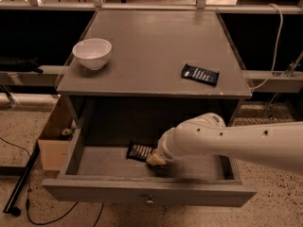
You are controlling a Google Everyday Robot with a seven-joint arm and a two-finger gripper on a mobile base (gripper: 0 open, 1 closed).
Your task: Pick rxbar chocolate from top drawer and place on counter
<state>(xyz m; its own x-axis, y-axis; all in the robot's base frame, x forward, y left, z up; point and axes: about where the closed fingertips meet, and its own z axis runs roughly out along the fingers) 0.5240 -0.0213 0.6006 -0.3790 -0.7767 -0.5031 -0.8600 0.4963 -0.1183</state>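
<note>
Rxbar chocolate [139,151] in top drawer [142,193] at claw [156,159], grip unclear; bowl [92,52] on counter [156,46].

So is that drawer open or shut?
Open. The top drawer is pulled out from under the counter, so its floor shows, with the rxbar chocolate lying inside and the gripper down beside it.

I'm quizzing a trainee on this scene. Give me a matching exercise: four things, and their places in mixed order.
Things:
1. bowl
2. blue bar
3. rxbar
4. gripper

Places:
A. inside the drawer, at the rxbar's right end
B. counter, right front
C. flat on the drawer floor
D. counter, left side

Pairs: 1-D, 2-B, 3-C, 4-A
</note>
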